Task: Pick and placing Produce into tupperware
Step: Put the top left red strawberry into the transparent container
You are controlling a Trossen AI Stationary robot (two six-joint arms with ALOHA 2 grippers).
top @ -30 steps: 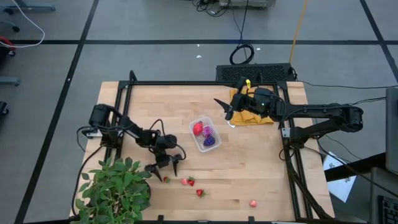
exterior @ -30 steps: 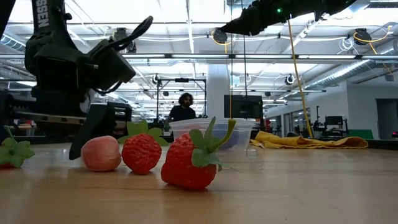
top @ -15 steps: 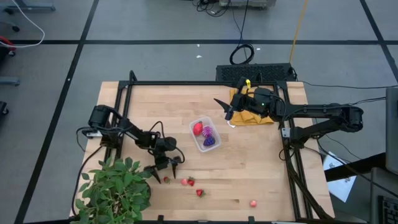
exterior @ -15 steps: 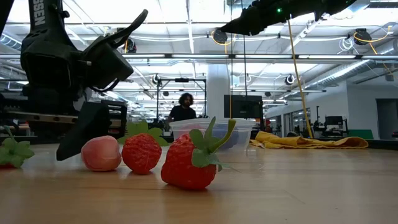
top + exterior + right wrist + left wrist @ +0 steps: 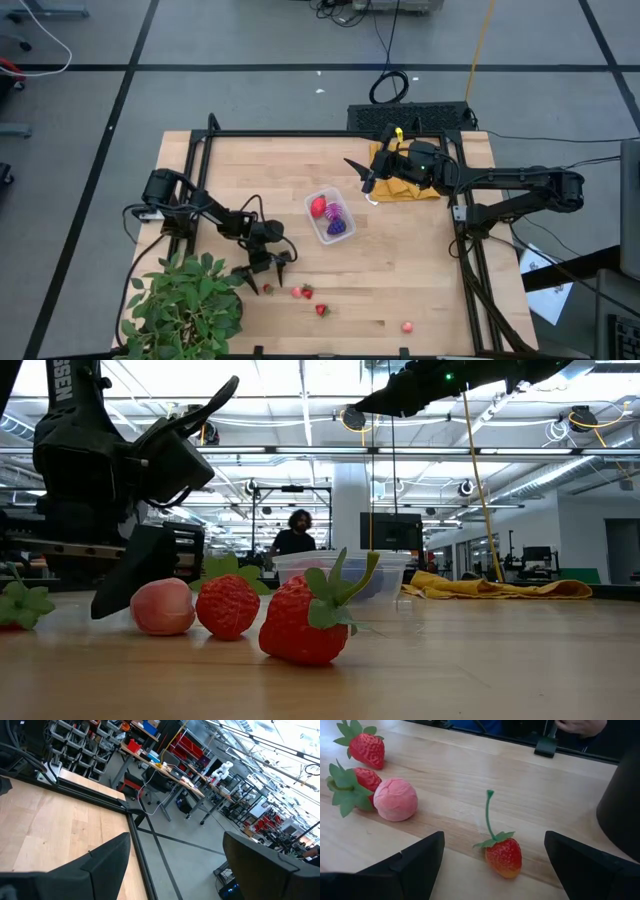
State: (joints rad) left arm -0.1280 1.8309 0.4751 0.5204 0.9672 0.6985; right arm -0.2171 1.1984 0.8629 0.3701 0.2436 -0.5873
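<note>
Near the front-left of the table, by the plant: left gripper point(image 5: 266, 276) low over the wood, fingers spread wide, holding nothing
left gripper target: small stemmed strawberry point(image 5: 503, 857) lies on the table between the two fingers point(image 5: 407, 865), touching neither as far as I can tell
loose produce: pink round fruit point(image 5: 395, 799) touching a strawberry with green leaves point(image 5: 356, 784), another strawberry point(image 5: 367, 750) just beyond them, all on bare wood beside the left gripper
front edge: one more small pink piece point(image 5: 407, 326) sits alone, well apart from the rest
tupperware: clear tupperware point(image 5: 330, 217) mid-table, upright, with a red strawberry and purple fruits inside
right gripper: right gripper point(image 5: 360, 173) raised above the back of the table, fingers apart, empty, over the edge of the yellow cloth point(image 5: 405, 186)
plant: leafy potted plant point(image 5: 185, 303) at the front-left corner, just beside the left arm
background: a person point(image 5: 293, 531) shows in the room beyond the table in the low view
</note>
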